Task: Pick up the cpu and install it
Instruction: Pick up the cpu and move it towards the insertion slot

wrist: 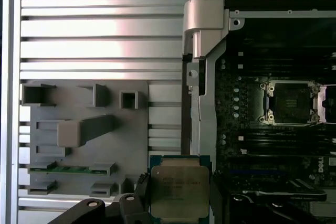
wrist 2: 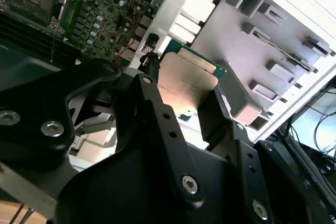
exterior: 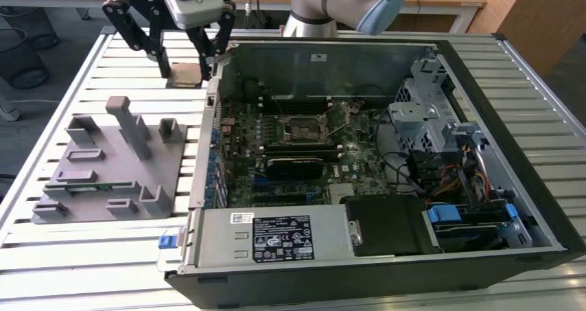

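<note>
cpu (exterior: pixel 186 75): small flat square chip with a silvery-grey metal lid and a pale green edge. It's off the table, clamped in the black linkage gripper (exterior: pixel 186 68), with the fingers closed on two opposite edges. The chip sits roughly level over the silvery slatted metal table (exterior: pixel 92 71). That's just outside the far corner of the open black computer case (exterior: pixel 366 280), on the exterior view's left. The grey plastic parts fixture (exterior: pixel 110 163) is nearer, on the same side.

Pose: the silver-grey arm (exterior: pixel 320 9) comes in from the far side with the wrist pointing down. The linkages splay outward, then converge on the chip.

The exterior view shows the green motherboard (exterior: pixel 357 160) lying flat in the case, with the square metal-framed socket (exterior: pixel 302 128) well right of the chip.

The first wrist view looks straight down on the lid (wrist: pixel 180 184) with a finger (wrist: pixel 217 198) at its side. It also picks out a thin green memory stick (wrist: pixel 71 169) slotted in the fixture.

The second wrist view looks along the linkages. Glare lies across the lid (wrist 2: pixel 186 85), and the fingers (wrist 2: pixel 215 109) press against its edges.
</note>
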Motion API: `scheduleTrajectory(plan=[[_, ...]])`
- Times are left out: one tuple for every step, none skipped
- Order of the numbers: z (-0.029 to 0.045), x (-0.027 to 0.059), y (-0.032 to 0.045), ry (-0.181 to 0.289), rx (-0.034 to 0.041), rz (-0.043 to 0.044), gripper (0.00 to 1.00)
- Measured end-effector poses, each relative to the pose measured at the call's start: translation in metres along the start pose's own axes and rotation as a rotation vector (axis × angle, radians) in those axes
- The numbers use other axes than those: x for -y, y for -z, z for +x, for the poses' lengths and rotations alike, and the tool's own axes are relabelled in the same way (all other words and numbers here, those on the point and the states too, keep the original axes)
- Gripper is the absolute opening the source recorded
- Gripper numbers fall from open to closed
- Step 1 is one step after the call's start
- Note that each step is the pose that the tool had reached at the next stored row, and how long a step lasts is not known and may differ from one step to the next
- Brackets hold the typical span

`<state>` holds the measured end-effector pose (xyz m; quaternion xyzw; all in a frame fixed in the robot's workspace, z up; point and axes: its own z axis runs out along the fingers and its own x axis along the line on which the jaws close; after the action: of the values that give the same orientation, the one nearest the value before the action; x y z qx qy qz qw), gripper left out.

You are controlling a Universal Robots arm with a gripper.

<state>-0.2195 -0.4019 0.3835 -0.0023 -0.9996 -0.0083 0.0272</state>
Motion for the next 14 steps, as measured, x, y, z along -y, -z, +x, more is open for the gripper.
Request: scheduleTrajectory(plan=[[-0.0015,0.0,0.0001,0.0,-0.0001,0.0,0.54],[-0.0032,0.0,0.0002,0.0,0.0,0.0,0.54],[-0.0048,0.0,0.0003,0.0,0.0,0.0,0.54],[-0.0065,0.0,0.0004,0.0,0.0,0.0,0.54],[-0.0082,-0.0001,0.0004,0.0,0.0,0.0,0.54],[-0.0098,0.0,0.0005,0.0,0.0,0.0,0.54],[-0.0114,-0.0001,0.0006,0.0,0.0,0.0,0.54],[-0.013,-0.0001,0.0007,0.0,0.0,0.0,0.54],[-0.0145,-0.0001,0.0008,0.0,0.0,0.0,0.54],[-0.0162,-0.0001,0.0009,0.0,0.0,0.0,0.54],[-0.0178,-0.0001,0.001,0.0,-0.0001,0.0,0.54],[-0.0196,-0.0001,0.0011,0.0,-0.0001,0.0,0.54],[-0.0214,-0.0001,0.0012,0.0,0.0,0.0,0.54],[-0.0235,-0.0001,0.0013,0.0,0.0,0.0,0.54]])
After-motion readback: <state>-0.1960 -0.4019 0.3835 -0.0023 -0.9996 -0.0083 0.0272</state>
